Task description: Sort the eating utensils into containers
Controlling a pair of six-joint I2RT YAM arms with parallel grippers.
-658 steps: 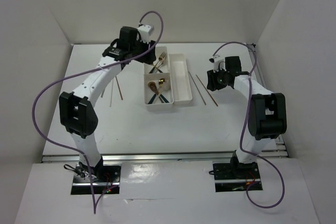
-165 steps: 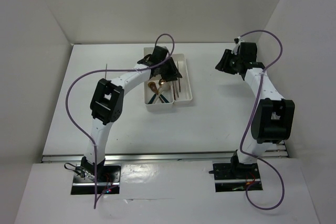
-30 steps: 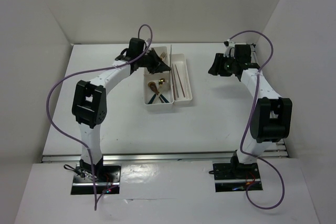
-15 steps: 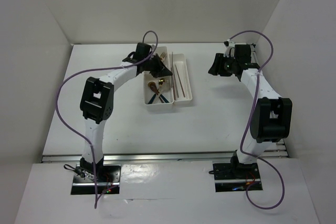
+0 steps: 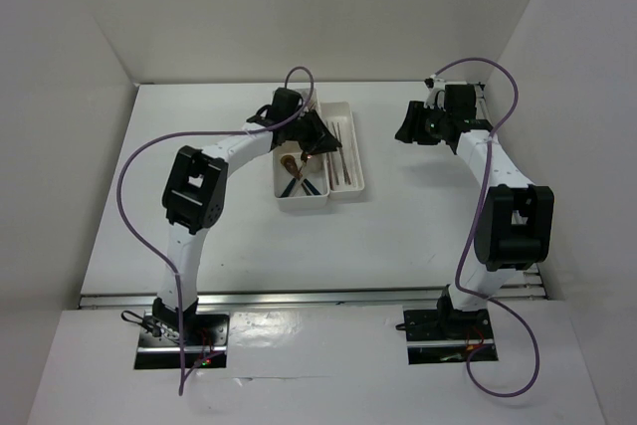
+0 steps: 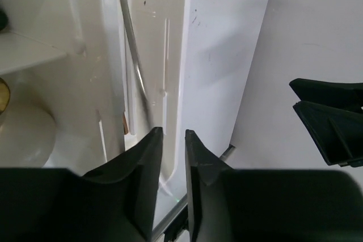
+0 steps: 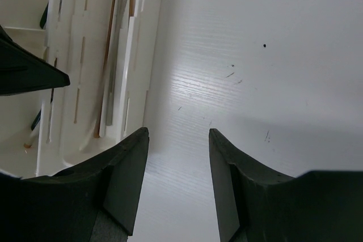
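The white containers tray (image 5: 299, 202) sits mid-table. My left gripper (image 5: 325, 141) hovers low over its long narrow compartment, jaws a narrow gap apart with nothing between them (image 6: 173, 134). A silvery chopstick (image 6: 135, 60) lies loose in that compartment just ahead of the fingertips. More thin brown chopsticks (image 5: 339, 152) (image 7: 108, 55) lie alongside it. Gold-headed spoons with dark teal handles (image 5: 302, 168) rest in the near square compartment. My right gripper (image 5: 404, 132) (image 7: 176, 134) stands open and empty over bare table right of the tray.
The tray's right wall (image 7: 148, 43) runs close to my right gripper's left finger. The left gripper's black tip (image 7: 31, 72) shows in the right wrist view, and the right gripper (image 6: 334, 117) shows in the left wrist view. White walls enclose the table (image 5: 249, 236).
The left gripper moved right from the far square compartment to the long one and its jaws are starting to part; the silvery chopstick it carried now lies in the compartment. The right arm rose.
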